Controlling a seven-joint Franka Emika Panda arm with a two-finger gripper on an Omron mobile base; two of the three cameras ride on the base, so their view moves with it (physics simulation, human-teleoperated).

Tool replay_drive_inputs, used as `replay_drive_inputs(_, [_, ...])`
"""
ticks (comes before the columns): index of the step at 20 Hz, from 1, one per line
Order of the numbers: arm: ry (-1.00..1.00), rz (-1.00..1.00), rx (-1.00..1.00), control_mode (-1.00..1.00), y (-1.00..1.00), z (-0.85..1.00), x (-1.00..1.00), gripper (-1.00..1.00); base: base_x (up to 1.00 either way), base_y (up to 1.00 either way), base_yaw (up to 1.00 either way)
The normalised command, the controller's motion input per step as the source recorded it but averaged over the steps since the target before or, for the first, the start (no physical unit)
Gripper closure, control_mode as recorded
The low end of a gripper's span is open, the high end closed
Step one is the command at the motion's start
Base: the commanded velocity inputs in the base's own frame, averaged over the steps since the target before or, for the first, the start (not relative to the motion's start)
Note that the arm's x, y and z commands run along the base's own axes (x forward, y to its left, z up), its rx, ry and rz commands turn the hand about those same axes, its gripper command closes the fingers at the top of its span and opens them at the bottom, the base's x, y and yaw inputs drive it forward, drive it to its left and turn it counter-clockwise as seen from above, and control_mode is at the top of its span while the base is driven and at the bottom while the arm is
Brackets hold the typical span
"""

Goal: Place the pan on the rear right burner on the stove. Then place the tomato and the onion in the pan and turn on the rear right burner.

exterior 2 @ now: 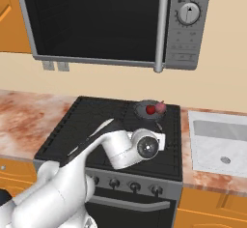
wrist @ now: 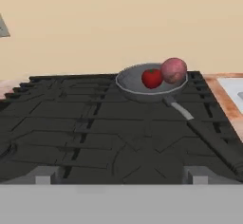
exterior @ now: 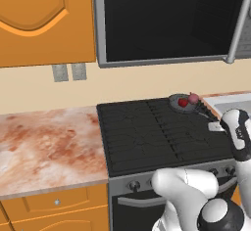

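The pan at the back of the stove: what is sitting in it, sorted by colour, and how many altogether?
Bright red: 1, the tomato
Dull pinkish-purple: 1, the onion
Total: 2, both in the pan on the rear right burner, side by side, the onion on the sink side.

Bare stove (wrist: 95, 123) grates lie open toward the pan (wrist: 137, 86) at the far right; microwave (exterior 2: 116, 21) hangs overhead.
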Motion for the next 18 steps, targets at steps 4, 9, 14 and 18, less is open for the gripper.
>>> replay_drive_inputs(4, [-0.19,0.00,0.00,-1.00,0.15,0.05,-0.46,-1.00,0.00,0.00,0.00])
replay_drive_inputs(9, [-0.06,0.00,0.00,-1.00,0.02,0.00,-0.09,-1.00,0.00,0.00,0.00])
replay_drive_inputs(14, [-0.01,0.00,0.00,-1.00,0.00,0.00,-0.16,-1.00,0.00,0.00,0.00])
replay_drive_inputs(18, [-0.02,-0.03,0.00,-1.00,0.00,0.00,-0.60,-1.00,0.00,0.00,0.00])
